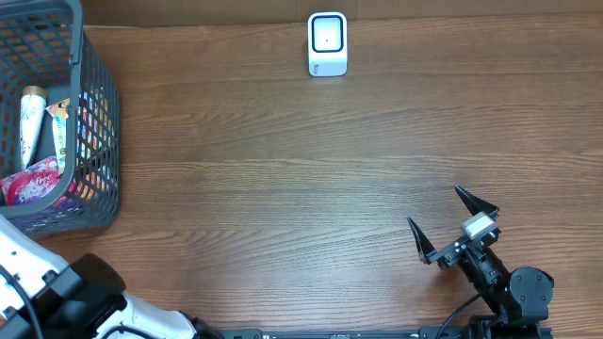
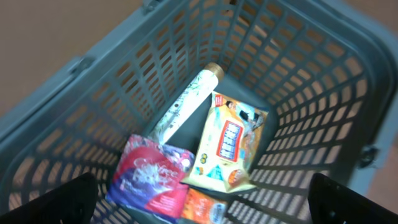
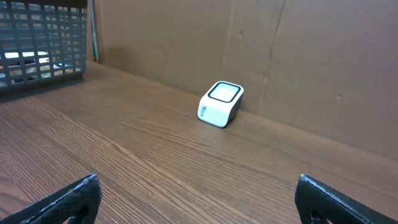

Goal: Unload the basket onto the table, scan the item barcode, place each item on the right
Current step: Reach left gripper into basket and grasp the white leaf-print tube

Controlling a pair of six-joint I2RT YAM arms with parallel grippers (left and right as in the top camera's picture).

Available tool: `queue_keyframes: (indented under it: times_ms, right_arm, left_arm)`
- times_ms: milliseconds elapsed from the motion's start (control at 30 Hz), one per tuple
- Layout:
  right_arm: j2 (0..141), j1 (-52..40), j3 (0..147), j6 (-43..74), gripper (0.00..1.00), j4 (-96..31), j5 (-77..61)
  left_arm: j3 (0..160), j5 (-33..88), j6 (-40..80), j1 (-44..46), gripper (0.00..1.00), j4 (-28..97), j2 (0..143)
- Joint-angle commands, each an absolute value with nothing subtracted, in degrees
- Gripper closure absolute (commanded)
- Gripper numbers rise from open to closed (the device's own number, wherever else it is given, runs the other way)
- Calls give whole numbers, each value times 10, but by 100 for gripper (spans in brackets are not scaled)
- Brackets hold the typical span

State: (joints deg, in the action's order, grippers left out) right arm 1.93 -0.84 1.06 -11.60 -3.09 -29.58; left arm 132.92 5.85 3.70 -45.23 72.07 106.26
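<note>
Left wrist view: the left gripper (image 2: 203, 204) hangs above the grey basket (image 2: 298, 68), fingers spread wide and empty, apparently lined up for a pick.
Items: a white tube (image 2: 183, 106), a yellow pack (image 2: 230, 140) and a pink packet (image 2: 152, 177) lie overlapping on the basket floor, none lifted.
Right gripper (image 1: 434, 205): fingers apart, holding nothing, low at the table's (image 1: 283, 188) near right, probably out of the way.
Scanner (image 1: 327, 43): white, at the far edge, well apart from the basket.
Hidden: no barcode is visible, and an orange pack (image 2: 205, 210) is cut off by the frame.
</note>
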Motion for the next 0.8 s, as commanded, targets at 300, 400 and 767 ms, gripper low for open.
queue_keyframes:
  times_ms: [300,400,767]
  right_arm:
    - [18,-10,4,-111,0,-29,-294]
    - [18,-10,4,-111,0,-29,-294]
    - [18,-10,4,-111,0,-29,-294]
  left_arm:
    - [1342,-51,-155,-409,0,698,1244]
    - [1342,-78,-164,-401,0,683,1279]
    - [1342,-149,-158,-378,0,620,1389]
